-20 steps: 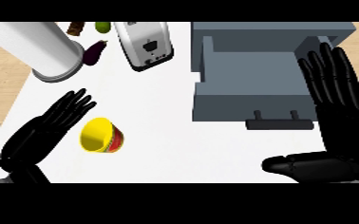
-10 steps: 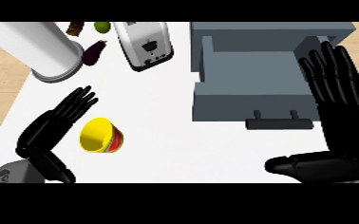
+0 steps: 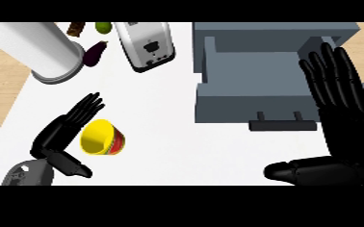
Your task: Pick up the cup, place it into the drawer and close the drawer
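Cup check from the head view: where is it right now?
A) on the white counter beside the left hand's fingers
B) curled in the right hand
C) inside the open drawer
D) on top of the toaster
A: the yellow-and-red cup lies on the white counter, next to the open left hand and well left of the open grey drawer.

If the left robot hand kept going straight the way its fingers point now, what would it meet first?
Probably the toaster. The left robot hand points up and to the right, past the cup lying beside its fingers. Bare counter lies between; height above it is unclear.
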`<state>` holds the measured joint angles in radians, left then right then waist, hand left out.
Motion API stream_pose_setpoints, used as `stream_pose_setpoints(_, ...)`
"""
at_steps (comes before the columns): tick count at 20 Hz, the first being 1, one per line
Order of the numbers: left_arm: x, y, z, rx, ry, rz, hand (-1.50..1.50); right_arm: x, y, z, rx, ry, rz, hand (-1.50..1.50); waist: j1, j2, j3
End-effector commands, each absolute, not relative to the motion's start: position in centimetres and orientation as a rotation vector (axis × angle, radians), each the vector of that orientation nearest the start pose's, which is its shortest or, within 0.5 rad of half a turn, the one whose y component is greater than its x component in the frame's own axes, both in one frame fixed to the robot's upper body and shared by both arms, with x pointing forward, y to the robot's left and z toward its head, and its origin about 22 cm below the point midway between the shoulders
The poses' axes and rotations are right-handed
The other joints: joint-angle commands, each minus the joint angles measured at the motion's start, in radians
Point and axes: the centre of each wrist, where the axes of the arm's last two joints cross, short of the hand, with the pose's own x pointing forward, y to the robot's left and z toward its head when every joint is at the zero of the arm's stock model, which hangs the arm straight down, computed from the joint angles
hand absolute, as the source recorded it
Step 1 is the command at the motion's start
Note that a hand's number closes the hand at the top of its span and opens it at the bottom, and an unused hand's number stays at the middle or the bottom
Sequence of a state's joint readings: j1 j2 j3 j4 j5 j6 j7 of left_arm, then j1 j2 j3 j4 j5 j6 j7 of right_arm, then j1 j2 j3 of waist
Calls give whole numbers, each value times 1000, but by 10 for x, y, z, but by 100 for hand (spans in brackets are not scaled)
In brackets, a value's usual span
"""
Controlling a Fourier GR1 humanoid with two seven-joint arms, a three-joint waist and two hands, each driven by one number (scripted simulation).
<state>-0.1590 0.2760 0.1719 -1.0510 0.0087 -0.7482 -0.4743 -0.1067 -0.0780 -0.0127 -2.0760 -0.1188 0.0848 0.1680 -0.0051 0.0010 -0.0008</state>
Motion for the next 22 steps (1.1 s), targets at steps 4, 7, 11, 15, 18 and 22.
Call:
stream_pose_setpoints(4,270,352,-74,-564,-1630,-367,-150,231,-244,146,154,-2015,133,-150,-3,1,0)
stream_pose_setpoints(7,277,349,-81,-544,-1641,-351,-150,219,-234,127,159,-1997,123,-150,-9,2,0)
stream_pose_setpoints(11,270,356,-88,-538,-1636,-357,-150,228,-239,150,163,-1997,146,-150,-4,2,-1)
stream_pose_setpoints(15,262,366,-100,-511,-1616,-353,-150,220,-230,149,176,-1997,156,-150,-6,2,-1)
stream_pose_setpoints(18,265,357,-104,-544,-1615,-353,-150,213,-234,134,180,-2002,131,-150,-13,3,-1)
stream_pose_setpoints(22,271,361,-103,-563,-1616,-358,-150,222,-226,140,180,-2010,144,-150,-17,6,-2)
